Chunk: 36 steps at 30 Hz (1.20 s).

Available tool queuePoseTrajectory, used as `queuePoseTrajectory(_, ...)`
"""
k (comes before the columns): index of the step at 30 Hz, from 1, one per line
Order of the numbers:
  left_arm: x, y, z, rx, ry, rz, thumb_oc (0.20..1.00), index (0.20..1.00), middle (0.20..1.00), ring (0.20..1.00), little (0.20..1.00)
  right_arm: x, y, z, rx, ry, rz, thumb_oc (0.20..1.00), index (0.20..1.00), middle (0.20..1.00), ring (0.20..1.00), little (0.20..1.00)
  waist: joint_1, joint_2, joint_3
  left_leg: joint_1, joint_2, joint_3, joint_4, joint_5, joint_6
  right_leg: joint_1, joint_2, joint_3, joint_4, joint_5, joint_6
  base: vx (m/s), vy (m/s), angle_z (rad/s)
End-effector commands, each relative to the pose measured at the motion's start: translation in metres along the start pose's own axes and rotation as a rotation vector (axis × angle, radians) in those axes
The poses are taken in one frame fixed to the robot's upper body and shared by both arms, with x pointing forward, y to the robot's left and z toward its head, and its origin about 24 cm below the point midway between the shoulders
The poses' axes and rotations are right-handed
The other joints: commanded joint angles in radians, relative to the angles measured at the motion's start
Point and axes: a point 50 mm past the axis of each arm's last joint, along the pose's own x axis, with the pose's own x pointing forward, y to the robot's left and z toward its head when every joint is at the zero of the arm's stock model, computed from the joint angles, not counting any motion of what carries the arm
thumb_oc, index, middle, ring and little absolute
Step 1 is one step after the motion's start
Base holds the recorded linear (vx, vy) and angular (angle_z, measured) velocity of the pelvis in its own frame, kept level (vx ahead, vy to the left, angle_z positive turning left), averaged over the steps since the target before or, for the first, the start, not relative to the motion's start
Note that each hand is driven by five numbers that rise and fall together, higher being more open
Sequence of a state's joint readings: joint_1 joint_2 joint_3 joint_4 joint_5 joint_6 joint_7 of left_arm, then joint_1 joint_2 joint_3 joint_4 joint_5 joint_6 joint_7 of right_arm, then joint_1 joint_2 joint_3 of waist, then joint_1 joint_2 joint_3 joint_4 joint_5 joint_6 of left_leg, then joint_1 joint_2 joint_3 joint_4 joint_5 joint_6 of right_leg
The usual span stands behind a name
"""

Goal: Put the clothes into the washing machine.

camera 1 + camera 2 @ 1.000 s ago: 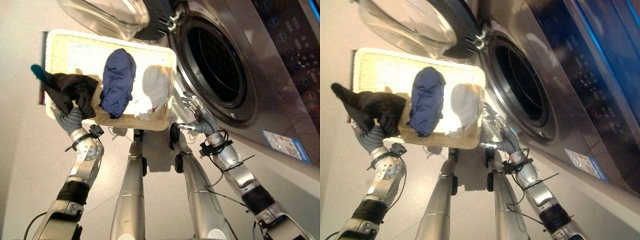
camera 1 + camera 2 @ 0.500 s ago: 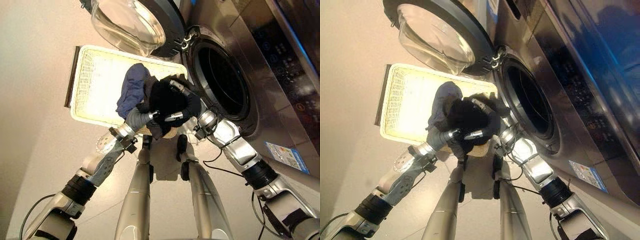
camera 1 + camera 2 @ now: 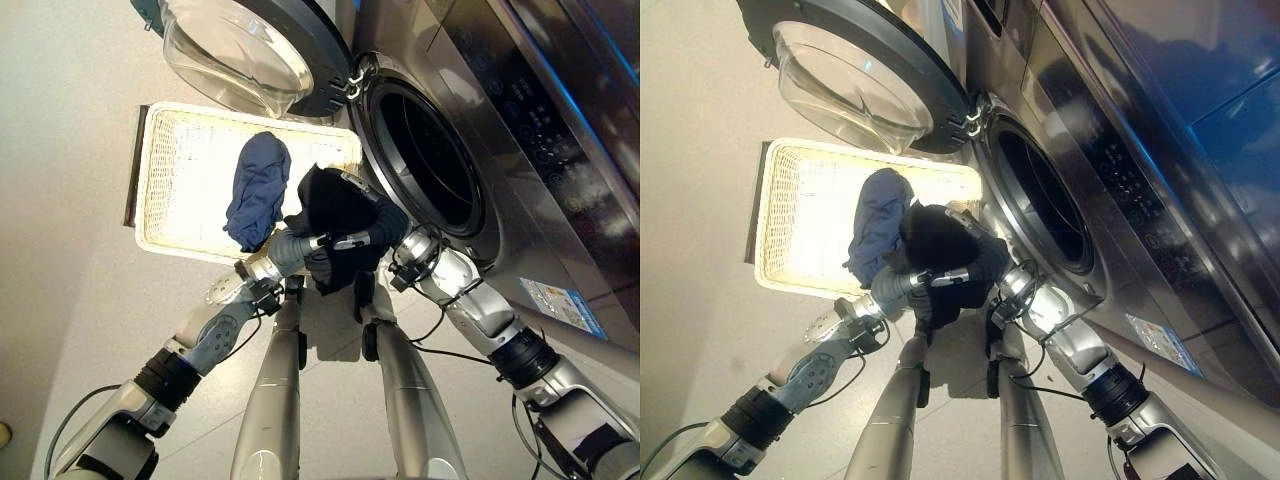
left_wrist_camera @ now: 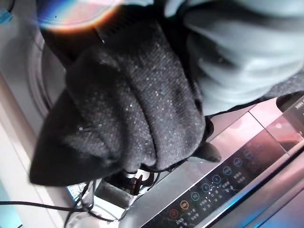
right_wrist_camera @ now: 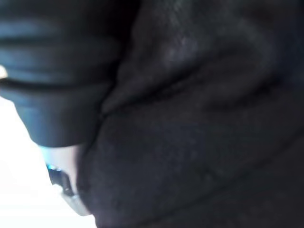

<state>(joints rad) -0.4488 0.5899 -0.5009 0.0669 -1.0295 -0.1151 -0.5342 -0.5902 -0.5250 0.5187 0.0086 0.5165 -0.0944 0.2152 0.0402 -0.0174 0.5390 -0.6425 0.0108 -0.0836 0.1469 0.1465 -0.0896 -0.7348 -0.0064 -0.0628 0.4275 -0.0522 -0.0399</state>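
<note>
While both hands are meeting at black garment (image 3: 335, 215), it's hanging just before washer opening (image 3: 430, 160).
L hand (image 3: 305, 243) is gripping it; R hand (image 3: 385, 225) fingers spread open on cloth, grip unclear.

Drum opening (image 3: 430, 165) unobstructed, door (image 3: 255, 50) swung wide above basket (image 3: 180, 160). Black garment (image 3: 335, 215) bunched just beside the opening's lower rim. Floor (image 3: 70, 300) left of basket free.

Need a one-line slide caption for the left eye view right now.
The left hand holds a black garment beside the washing machine's open drum; a navy garment lies in the basket.
</note>
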Motion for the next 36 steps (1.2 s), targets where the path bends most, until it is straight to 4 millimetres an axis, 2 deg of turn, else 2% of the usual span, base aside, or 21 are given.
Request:
queuePoseTrajectory(1, 0.028, -0.042, 0.02, -0.011, -0.191, -0.318, 0.2, 0.2, 0.2, 0.2, 0.2, 0.006, 0.045, 0.001, 0.014, 0.041, 0.32, 1.0, 1.0, 1.0, 1.0, 1.0, -0.038, 0.043, -0.019, -0.037, -0.057, 0.055, 0.017, 0.011, 0.066, 0.088, 0.021, -0.026, -0.147, 0.068, 0.042, -0.02, -0.061, -0.02)
queuePoseTrajectory(5, 0.026, -0.041, 0.028, 0.057, -0.156, -0.381, 0.2, 0.2, 0.2, 0.2, 0.2, -0.005, 0.042, -0.018, -0.093, 0.235, 0.515, 1.0, 1.0, 1.0, 1.0, 1.0, -0.029, 0.039, -0.019, -0.036, -0.05, 0.05, 0.008, 0.022, 0.06, 0.093, 0.023, -0.032, -0.152, 0.071, 0.038, 0.0, -0.046, -0.01)
queuePoseTrajectory(10, 0.027, -0.043, 0.032, 0.129, -0.101, -0.441, 0.2, 0.2, 0.2, 0.2, 0.2, -0.017, 0.033, -0.037, -0.127, 0.401, 0.6, 1.0, 1.0, 1.0, 1.0, 1.0, -0.023, 0.034, -0.019, -0.034, -0.053, 0.037, 0.01, 0.025, 0.059, 0.091, 0.024, -0.032, -0.152, 0.079, 0.034, 0.0, -0.014, 0.0)
queuePoseTrajectory(13, 0.027, -0.043, 0.033, 0.141, -0.088, -0.457, 0.2, 0.2, 0.2, 0.2, 0.2, -0.02, 0.029, -0.043, -0.1, 0.433, 0.576, 1.0, 1.0, 1.0, 1.0, 1.0, -0.021, 0.032, -0.019, -0.03, -0.055, 0.033, 0.01, 0.025, 0.059, 0.093, 0.024, -0.032, -0.154, 0.083, 0.033, 0.0, 0.0, 0.0)
queuePoseTrajectory(21, 0.031, -0.047, 0.038, 0.135, -0.096, -0.492, 0.2, 0.2, 0.2, 0.2, 0.2, -0.015, 0.011, -0.051, 0.136, 0.38, 0.33, 1.0, 1.0, 1.0, 1.0, 1.0, -0.025, 0.033, -0.019, -0.012, -0.06, 0.05, 0.0, 0.021, 0.061, 0.103, 0.015, -0.042, -0.174, 0.099, 0.038, 0.0, 0.012, -0.01)
queuePoseTrajectory(25, 0.032, -0.047, 0.039, 0.138, -0.101, -0.504, 0.2, 0.2, 0.2, 0.2, 0.2, -0.015, 0.011, -0.056, 0.165, 0.386, 0.319, 1.0, 1.0, 1.0, 1.0, 1.0, -0.029, 0.034, -0.019, -0.007, -0.063, 0.058, -0.008, 0.021, 0.064, 0.106, 0.015, -0.043, -0.182, 0.103, 0.039, -0.02, 0.027, -0.09)
queuePoseTrajectory(28, 0.034, -0.049, 0.038, 0.147, -0.1, -0.531, 0.2, 0.2, 0.2, 0.2, 0.2, -0.019, 0.011, -0.064, 0.096, 0.474, 0.392, 1.0, 1.0, 1.0, 1.0, 1.0, -0.031, 0.039, -0.019, -0.003, -0.067, 0.06, -0.018, 0.024, 0.068, 0.106, 0.014, -0.04, -0.188, 0.109, 0.039, -0.02, 0.02, -0.07)
queuePoseTrajectory(31, 0.034, -0.048, 0.038, 0.159, -0.08, -0.552, 0.2, 0.2, 0.2, 0.2, 0.2, -0.034, 0.01, -0.075, 0.03, 0.648, 0.591, 1.0, 1.0, 1.0, 1.0, 1.0, -0.027, 0.044, -0.019, -0.002, -0.071, 0.049, -0.023, 0.028, 0.072, 0.104, 0.015, -0.03, -0.192, 0.113, 0.037, 0.0, 0.0, 0.0)
queuePoseTrajectory(36, 0.036, -0.048, 0.034, 0.194, -0.035, -0.554, 0.2, 0.2, 0.2, 0.2, 0.2, -0.054, 0.016, -0.087, 0.048, 0.82, 0.841, 1.0, 1.0, 1.0, 1.0, 1.0, -0.018, 0.045, -0.019, 0.006, -0.082, 0.028, -0.026, 0.029, 0.078, 0.103, 0.021, -0.016, -0.19, 0.118, 0.033, 0.0, -0.002, 0.02)
